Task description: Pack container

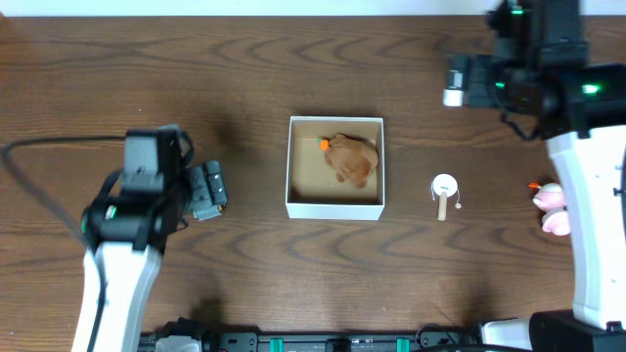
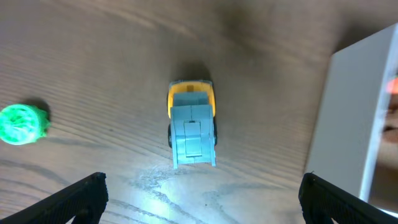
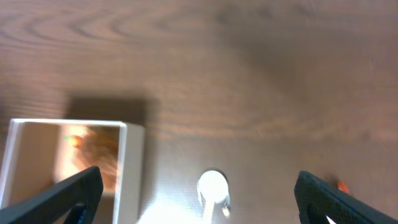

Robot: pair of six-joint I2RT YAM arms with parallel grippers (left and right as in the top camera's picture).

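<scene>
The container [image 1: 335,207], a white-walled box with a brown inside, stands mid-table with a brown plush toy [image 1: 352,158] in it. My left gripper [image 1: 207,190] is open to the box's left. In the left wrist view its fingers [image 2: 199,199] frame a blue and yellow toy truck [image 2: 191,124] on the table, with the box wall [image 2: 357,112] at the right. My right gripper [image 1: 460,80] is open and empty at the back right. In the right wrist view [image 3: 199,199] it hangs above a white toy [image 3: 212,190] beside the box [image 3: 132,168].
A green ball [image 2: 22,123] lies left of the truck. The white toy [image 1: 444,191] sits right of the box. A pink toy [image 1: 553,207] lies at the far right, next to the right arm's white base.
</scene>
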